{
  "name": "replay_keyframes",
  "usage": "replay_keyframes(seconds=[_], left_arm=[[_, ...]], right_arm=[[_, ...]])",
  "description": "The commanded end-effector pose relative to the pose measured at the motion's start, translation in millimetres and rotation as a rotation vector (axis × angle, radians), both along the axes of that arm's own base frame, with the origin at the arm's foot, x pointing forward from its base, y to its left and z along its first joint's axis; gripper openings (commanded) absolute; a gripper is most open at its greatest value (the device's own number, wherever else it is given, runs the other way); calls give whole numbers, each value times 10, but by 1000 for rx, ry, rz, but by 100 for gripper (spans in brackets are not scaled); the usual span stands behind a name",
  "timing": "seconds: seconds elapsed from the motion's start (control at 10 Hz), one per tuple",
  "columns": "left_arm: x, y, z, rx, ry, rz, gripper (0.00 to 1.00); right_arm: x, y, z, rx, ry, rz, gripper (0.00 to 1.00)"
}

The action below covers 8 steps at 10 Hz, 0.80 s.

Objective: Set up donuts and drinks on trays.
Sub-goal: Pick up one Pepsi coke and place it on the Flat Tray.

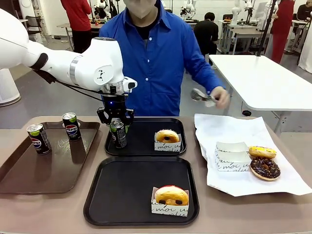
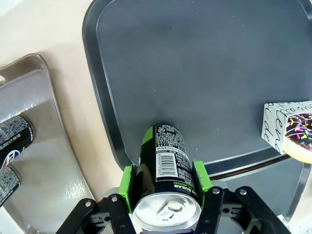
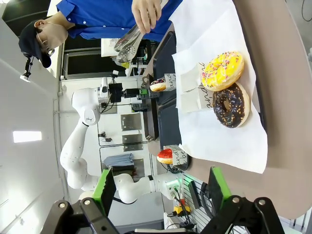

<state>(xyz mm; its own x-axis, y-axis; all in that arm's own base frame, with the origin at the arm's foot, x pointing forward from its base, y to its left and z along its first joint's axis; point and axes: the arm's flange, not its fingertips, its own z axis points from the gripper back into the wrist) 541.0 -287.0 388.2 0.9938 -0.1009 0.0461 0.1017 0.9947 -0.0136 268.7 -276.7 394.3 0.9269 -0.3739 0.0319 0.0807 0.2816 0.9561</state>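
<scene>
**One can to set down softly on the far tray**

One green-band can (image 1: 118, 134) is pinched in the left hand (image 1: 117, 127). A green pad presses on each side of it, just under the silver top. The can stands upright at the left side of the far black tray (image 1: 144, 141), close to the rim. Its bottom looks to be on the tray floor or just over it, and I cannot tell if it touches.

On the same tray, well apart to the right, a dark-iced donut (image 1: 167, 135) sits in its little white box. The near black tray (image 1: 126, 190) has a red-iced donut (image 1: 170, 195) in a box but no drink. A Pepsi can (image 1: 39, 138) and a second Pepsi can (image 1: 71, 126) stand on the brown tray (image 1: 44, 170). A yellow donut (image 1: 262, 152) and a chocolate donut (image 1: 264, 168) lie on white paper (image 1: 214, 129) on the bench (image 1: 48, 212), beside an empty box (image 1: 231, 157). The person's hand (image 1: 219, 97) holds tongs (image 1: 201, 95) above the paper.

The right hand (image 3: 161, 187) is spread wide with nothing between its pads.

I think the step now is putting this drink down. The can is tall and thin, so it may tip easily. Keep it straight and bring it down until the whole bottom is flat on the tray floor, not on the sloping rim. Then spread the pads a little, both sides alike, and lift straight up so no finger knocks the top
</scene>
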Motion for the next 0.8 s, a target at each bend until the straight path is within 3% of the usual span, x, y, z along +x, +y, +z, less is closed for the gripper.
replay_keyframes(seconds=[0.0, 0.1, 0.3, 0.4, 0.6, 0.7], left_arm=[[28, -17, 19, 10, -3, 33, 58], [21, -29, 52, 0, -4, 26, 100], [-34, -23, 213, -31, 4, 13, 100], [-117, 0, 325, -31, -10, 2, 81], [-362, 159, 563, -36, -24, -22, 100], [-511, 257, 667, -35, -28, -40, 100]], right_arm=[[0, -6, 2, 10, -7, 1, 100], [0, -6, 2, 10, -7, 1, 100], [0, -6, 2, 10, -7, 1, 100], [0, -6, 2, 10, -7, 1, 100], [0, -6, 2, 10, -7, 1, 100], [0, -6, 2, 10, -7, 1, 100]])
